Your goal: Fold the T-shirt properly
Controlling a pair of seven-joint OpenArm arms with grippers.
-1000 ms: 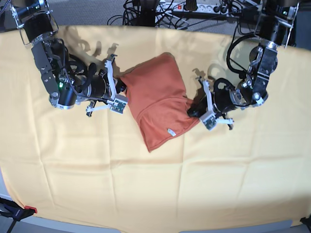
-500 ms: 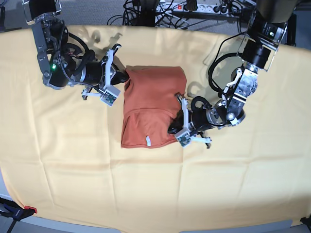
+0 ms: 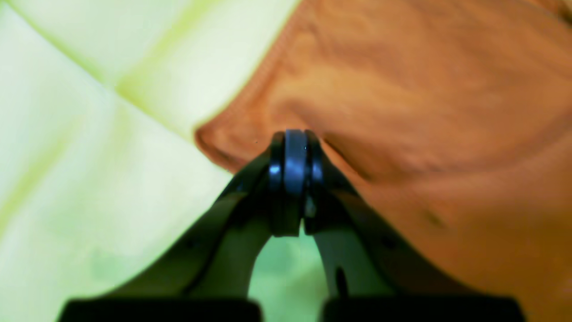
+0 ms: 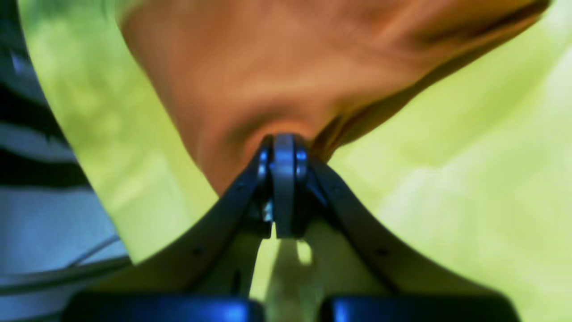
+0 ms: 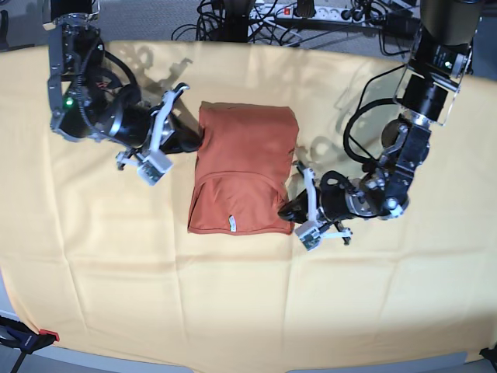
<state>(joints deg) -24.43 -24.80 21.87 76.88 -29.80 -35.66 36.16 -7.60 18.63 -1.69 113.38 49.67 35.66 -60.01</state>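
Observation:
The rust-orange T-shirt (image 5: pixel 245 159) lies folded into a compact rectangle in the middle of the pale yellow cloth (image 5: pixel 233 295), with its white tag (image 5: pixel 231 224) near the front edge. My left gripper (image 5: pixel 286 211) is shut on the shirt's front right corner; the left wrist view shows the jaws (image 3: pixel 292 147) pinching the orange fabric (image 3: pixel 424 89). My right gripper (image 5: pixel 196 140) is shut on the shirt's back left edge; the right wrist view shows the jaws (image 4: pixel 283 150) closed on the fabric (image 4: pixel 277 58).
The yellow cloth covers the whole table. Black cables and a power strip (image 5: pixel 299 11) lie beyond the far edge. A red clamp (image 5: pixel 46 336) sits at the front left corner. Both arms are raised above the table, close beside the shirt.
The shirt has been turned and dragged until it lies square, with the tag edge toward the front. The left gripper moved toward the front with its corner; the right gripper shifted slightly.

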